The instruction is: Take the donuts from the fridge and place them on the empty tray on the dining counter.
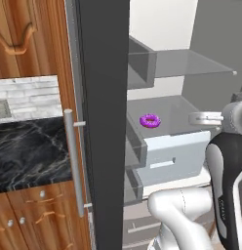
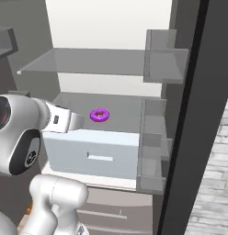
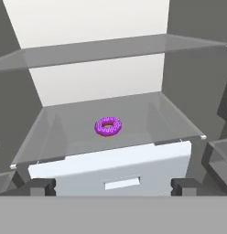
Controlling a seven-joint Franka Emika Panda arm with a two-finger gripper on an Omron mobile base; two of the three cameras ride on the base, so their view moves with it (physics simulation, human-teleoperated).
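The arm [image 1: 191, 210] is made of glossy white rounded shells, fat and tube-like, with dark, almost black bands at the joints. One link [image 1: 225, 185] has a black face carrying a small strip of white lettering, too small to read. A round black joint cap [image 2: 28, 153] bears a small pale ring-shaped marking. The end effector [image 3: 113, 186] has two small dark, blocky fingertips [image 3: 40, 186].

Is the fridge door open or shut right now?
Open: the fridge interior shows, with the purple donut lying flat on its middle shelf.
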